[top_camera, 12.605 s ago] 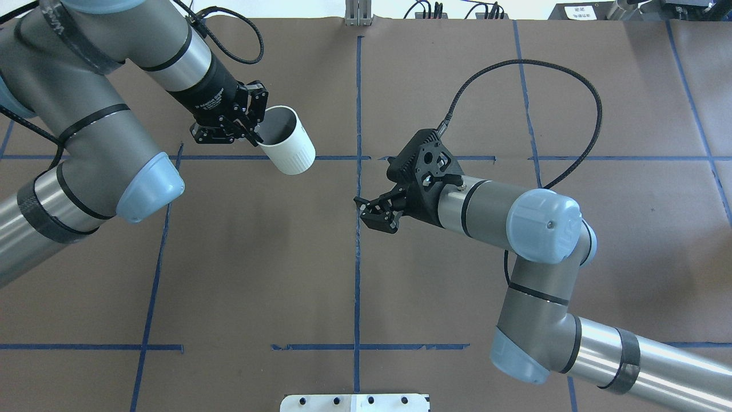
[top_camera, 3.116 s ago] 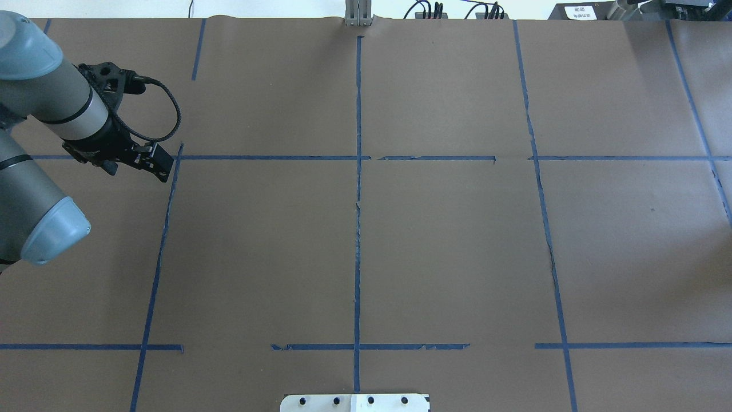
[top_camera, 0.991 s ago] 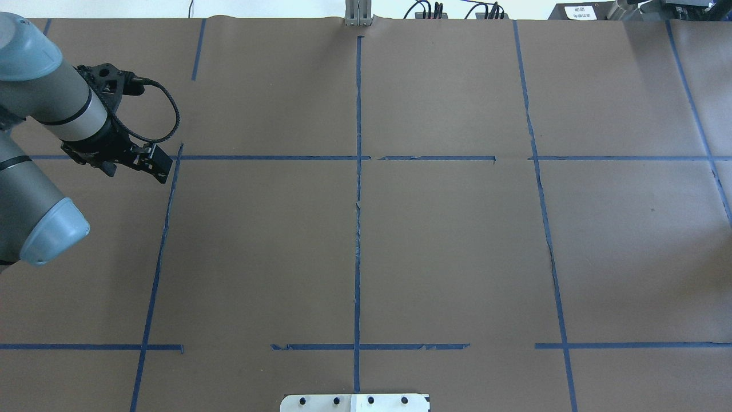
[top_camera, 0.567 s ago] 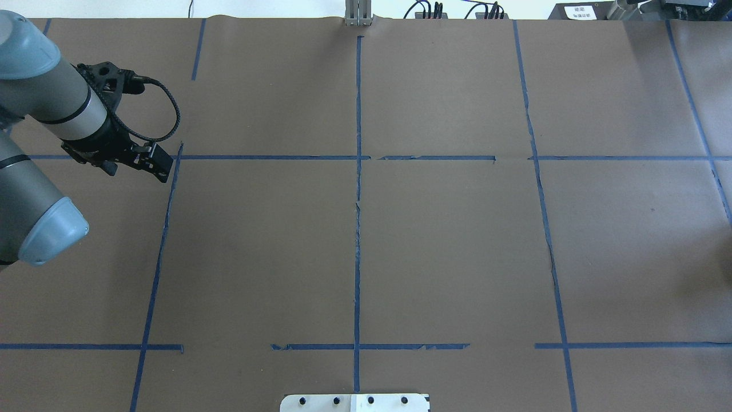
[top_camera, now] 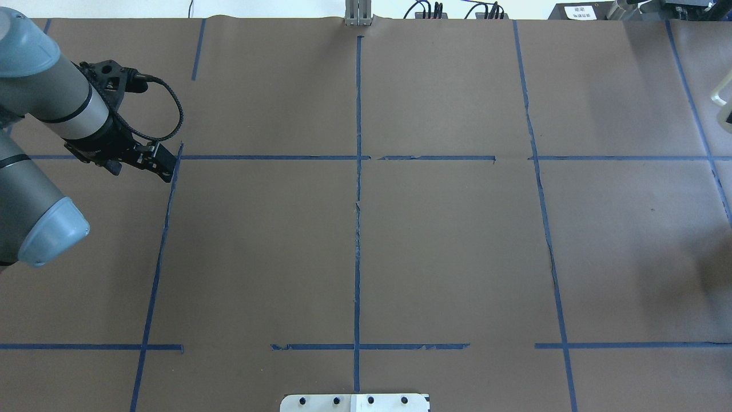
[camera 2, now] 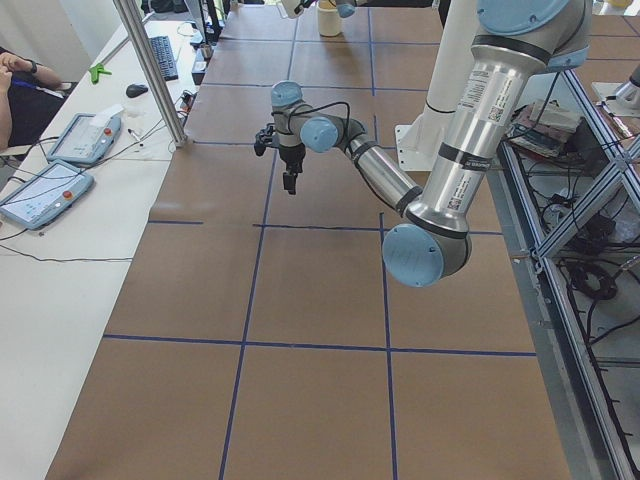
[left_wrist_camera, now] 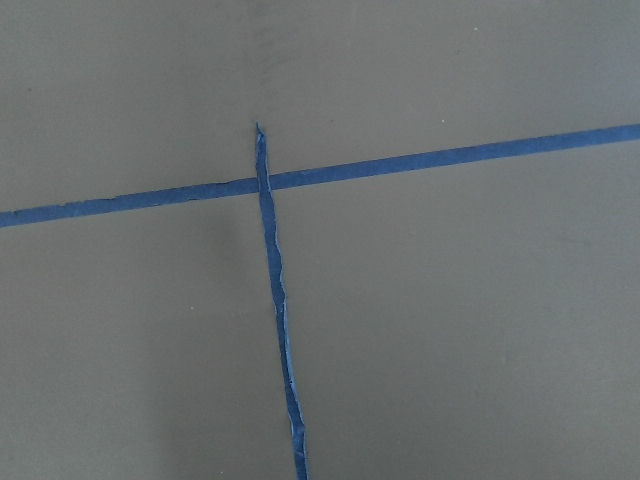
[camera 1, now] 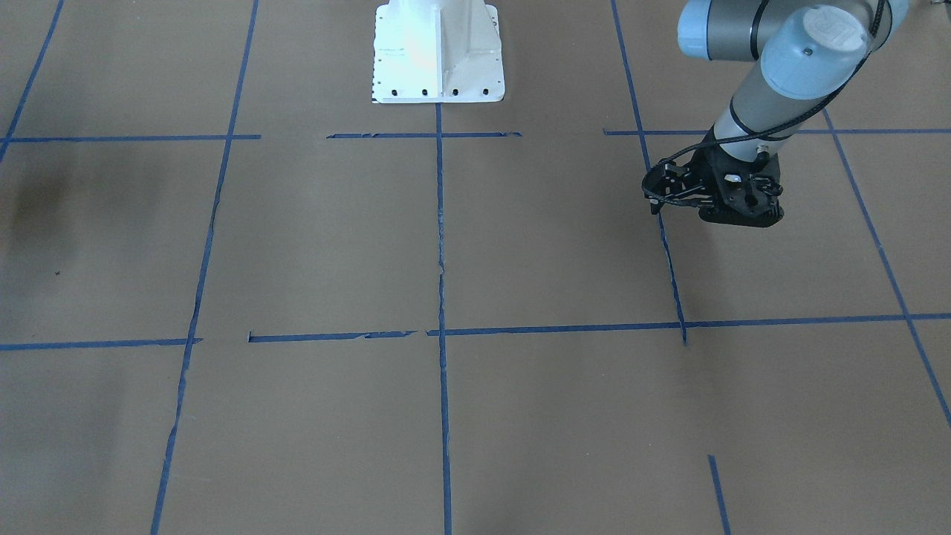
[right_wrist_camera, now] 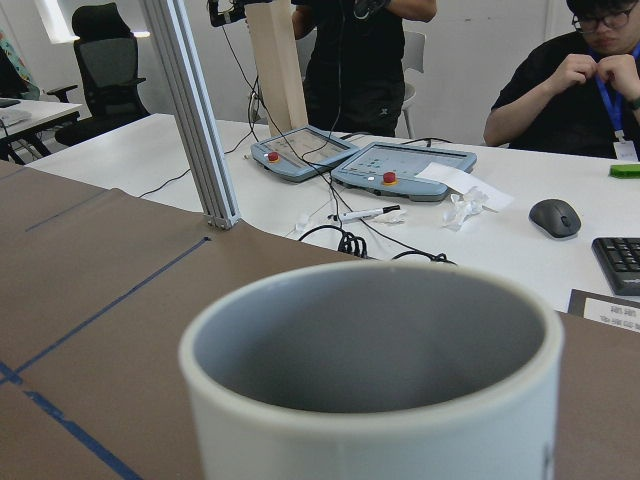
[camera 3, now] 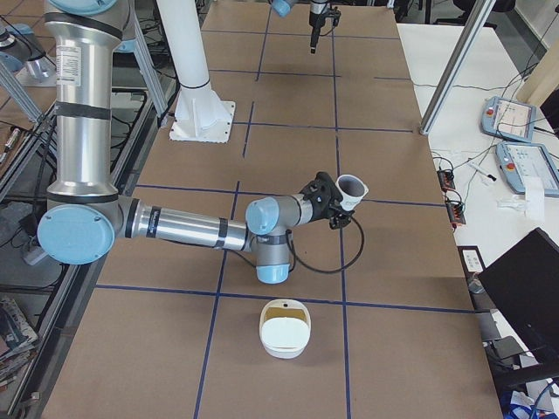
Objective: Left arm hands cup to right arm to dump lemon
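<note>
Two arms, far apart. The left gripper [top_camera: 162, 167] hangs at about 9 o'clock on the brown paper-covered table [top_camera: 446, 240], pointing down over a crossing of blue tape lines [top_camera: 357, 229]. Its jaws are wide open, with nothing between them (the left wrist view shows only paper and the tape cross, no fingers). It is clear of the table and touches nothing.

The right gripper [camera 3: 338, 204] shows in the exterior right view and at the top edge of the left view, out past the 3 o'clock edge of the overhead frame. The small white mug with grey inside [camera 3: 351, 190] sits right at its tip, at 2 o'clock from the black wrist, off the table, with its mouth up and roughly upright. How wide the jaws stand I cannot tell, since the fingers are hidden there. In the right wrist view the mug's rim fills the lower frame, with the grey inner wall visible and the bottom out of sight.

At 6 o'clock from that arm's elbow a white rounded dish [camera 3: 284, 342] rests on the paper, well apart from the mug. What looks like the small dull yellow-green lemon [camera 3: 281, 307] lies in it at the 12 o'clock side (too small to be sure).

A cream-white sliver [top_camera: 721, 104] pokes in at the overhead view's 3 o'clock edge. The white base plate [camera 1: 438, 52] sits at 12 o'clock in the front-facing view.
</note>
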